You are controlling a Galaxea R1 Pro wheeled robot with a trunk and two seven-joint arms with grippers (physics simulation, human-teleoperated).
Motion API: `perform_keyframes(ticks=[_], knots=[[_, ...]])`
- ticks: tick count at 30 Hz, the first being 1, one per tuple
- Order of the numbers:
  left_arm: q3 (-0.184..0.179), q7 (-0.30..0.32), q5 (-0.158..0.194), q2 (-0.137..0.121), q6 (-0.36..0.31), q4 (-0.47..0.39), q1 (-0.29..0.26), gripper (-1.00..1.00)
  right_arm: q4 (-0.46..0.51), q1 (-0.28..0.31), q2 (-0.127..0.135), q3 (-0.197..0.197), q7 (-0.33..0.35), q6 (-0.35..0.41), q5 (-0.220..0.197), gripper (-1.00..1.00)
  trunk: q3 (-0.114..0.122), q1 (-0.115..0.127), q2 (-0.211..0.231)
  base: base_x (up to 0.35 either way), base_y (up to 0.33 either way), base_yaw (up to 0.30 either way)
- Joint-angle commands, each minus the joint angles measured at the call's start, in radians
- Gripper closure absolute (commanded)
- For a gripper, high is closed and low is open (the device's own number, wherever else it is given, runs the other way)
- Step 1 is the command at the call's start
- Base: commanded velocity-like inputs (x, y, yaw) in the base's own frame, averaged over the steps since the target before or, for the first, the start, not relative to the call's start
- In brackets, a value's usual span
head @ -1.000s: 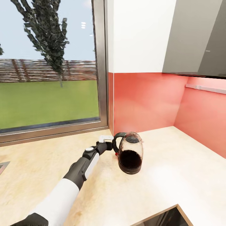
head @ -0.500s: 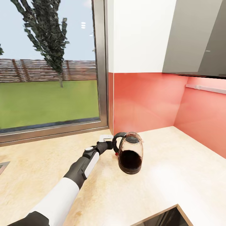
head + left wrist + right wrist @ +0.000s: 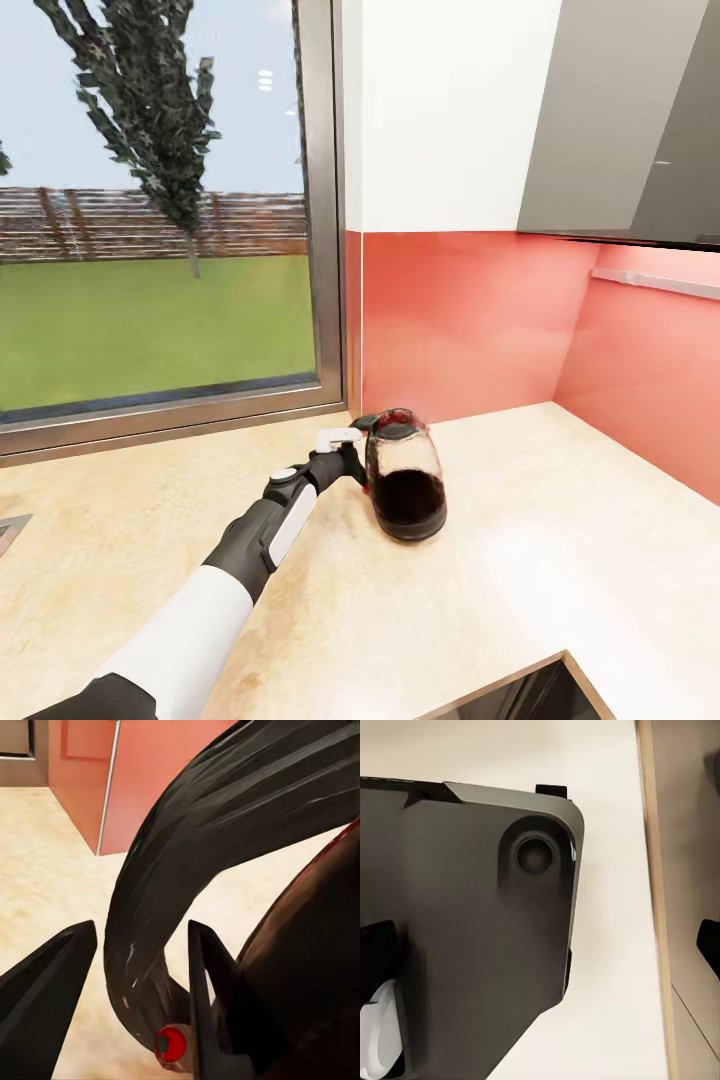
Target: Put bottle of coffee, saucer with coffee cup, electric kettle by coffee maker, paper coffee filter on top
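Item: rounded clear glass electric kettle [image 3: 405, 487], dark inside, black base and lid, big black loop handle. It stands on the long light beige wood-grain table [image 3: 560, 560], toward the rear corner where the window sill meets the red splashback [image 3: 460, 330], and leans a little off upright.

Item: left tool [image 3: 350, 462], black, on a white and black arm reaching in from the table's near edge. From the head camera it sits against the kettle's handle side, and the fingers cannot be told apart there.

Left wrist camera, closer detail: two dark pointed fingers [image 3: 45, 1001] straddle the black loop handle [image 3: 195, 855], one on each side, with a sliver of beige table showing between handle and each finger; whether they press it, I cannot tell. The red button [image 3: 169, 1044] sits at the handle's foot, and the dark glass body fills the side beyond the handle.

Right wrist camera: a dark grey panel with a round recess [image 3: 534, 856] over a pale surface, beside a wood-coloured edge [image 3: 654, 892]. Right tool's state: I cannot tell.
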State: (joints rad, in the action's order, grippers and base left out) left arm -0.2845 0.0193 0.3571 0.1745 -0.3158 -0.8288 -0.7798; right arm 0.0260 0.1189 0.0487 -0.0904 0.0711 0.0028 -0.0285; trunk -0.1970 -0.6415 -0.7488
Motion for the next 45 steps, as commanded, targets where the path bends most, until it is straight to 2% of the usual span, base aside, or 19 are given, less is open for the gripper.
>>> perform_keyframes(ticks=[1,20,27,31,33,45], knots=[[0.001,0.001,0.003,0.0,-0.005,-0.001,0.0,1.0,0.001,0.0,0.0,-0.008,0.003,0.0,-0.003,-1.0,-0.001,0.0,-0.001,0.0,0.0,0.0],[0.001,0.008,0.005,0.0,0.013,-0.023,0.002,1.0,0.002,0.0,-0.002,-0.008,0.003,0.0,-0.004,-1.0,-0.001,0.0,-0.001,0.0,0.0,0.0],[0.003,0.001,0.006,0.0,0.002,-0.156,0.012,1.0,0.006,0.0,-0.004,-0.01,0.003,-0.001,-0.004,-1.0,-0.001,0.0,-0.001,0.0,0.0,0.0],[0.007,0.001,0.045,0.0,-0.003,-0.206,0.022,1.0,0.011,0.001,-0.004,-0.01,0.003,-0.003,-0.005,-1.0,-0.001,0.0,-0.001,0.0,0.0,0.0],[0.006,0.0,0.051,0.0,-0.002,-0.225,0.024,1.0,0.013,0.0,-0.004,-0.009,0.004,-0.004,-0.005,-1.0,-0.001,0.0,-0.001,0.0,0.0,0.0],[0.007,-0.002,0.052,0.0,0.004,-0.239,0.029,1.0,0.045,0.001,-0.005,-0.007,0.004,-0.006,-0.006,-1.0,-0.001,0.0,-0.001,-0.054,0.012,0.0]])
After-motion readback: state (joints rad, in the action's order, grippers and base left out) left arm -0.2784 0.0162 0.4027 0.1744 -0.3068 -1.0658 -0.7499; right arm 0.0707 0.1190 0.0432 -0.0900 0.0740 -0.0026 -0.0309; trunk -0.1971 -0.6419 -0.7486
